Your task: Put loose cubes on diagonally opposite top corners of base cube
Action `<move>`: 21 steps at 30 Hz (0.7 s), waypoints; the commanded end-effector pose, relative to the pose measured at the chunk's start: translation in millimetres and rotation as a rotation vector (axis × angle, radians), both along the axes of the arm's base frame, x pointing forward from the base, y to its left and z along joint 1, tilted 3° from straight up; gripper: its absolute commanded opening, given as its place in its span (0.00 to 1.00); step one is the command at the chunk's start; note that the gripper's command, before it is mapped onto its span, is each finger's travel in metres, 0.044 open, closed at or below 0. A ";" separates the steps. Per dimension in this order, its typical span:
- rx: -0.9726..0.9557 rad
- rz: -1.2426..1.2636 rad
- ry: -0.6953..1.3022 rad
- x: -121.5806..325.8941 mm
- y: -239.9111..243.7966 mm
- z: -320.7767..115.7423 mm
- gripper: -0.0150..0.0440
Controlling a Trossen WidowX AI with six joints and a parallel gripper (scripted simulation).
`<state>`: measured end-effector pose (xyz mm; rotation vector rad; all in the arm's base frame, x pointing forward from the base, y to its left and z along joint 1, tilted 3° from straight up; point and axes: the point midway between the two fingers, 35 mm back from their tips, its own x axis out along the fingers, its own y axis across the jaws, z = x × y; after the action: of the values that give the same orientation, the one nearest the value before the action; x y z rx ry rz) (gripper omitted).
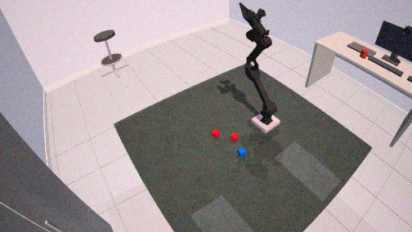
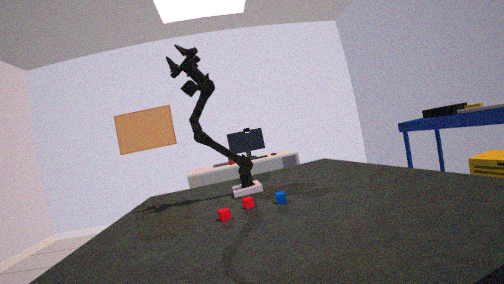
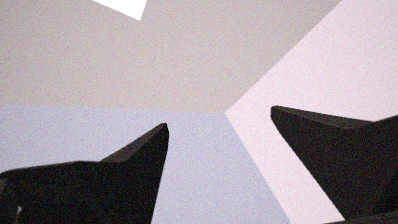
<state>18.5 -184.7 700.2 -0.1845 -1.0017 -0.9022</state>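
Note:
Two red cubes stand apart on the dark mat: one red cube point(image 1: 215, 133) point(image 2: 224, 215) is farther from the arm's base, the other red cube point(image 1: 235, 136) point(image 2: 248, 202) is nearer. A blue cube point(image 1: 242, 152) point(image 2: 281, 198) stands on the mat a short way from the nearer red cube. No cube is on top of another. My gripper point(image 1: 251, 7) point(image 2: 171, 52) point(image 3: 218, 120) is open and empty, raised high above the mat and far from all three cubes. The wrist view shows only walls and ceiling between and behind the fingers, no cubes.
The arm stands on a pale base plate point(image 1: 258, 123) point(image 2: 239, 193) on the dark mat point(image 1: 163, 143) point(image 2: 350, 225), close to the cubes. A desk point(image 1: 341, 38) with a monitor point(image 1: 394, 41) point(image 2: 246, 140) is beyond the mat. A stool point(image 1: 111, 60) stands off the mat.

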 end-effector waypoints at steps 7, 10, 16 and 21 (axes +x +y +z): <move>-0.246 0.101 -0.071 -1.5 86.5 25.3 0.70; -0.372 0.174 -0.066 8.8 134.4 29.9 0.70; -0.580 0.348 0.036 50.9 222.6 18.9 0.70; -0.684 0.521 0.190 101.8 282.6 -8.5 0.70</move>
<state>94.4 71.1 707.5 -0.5242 -1.1473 -0.1499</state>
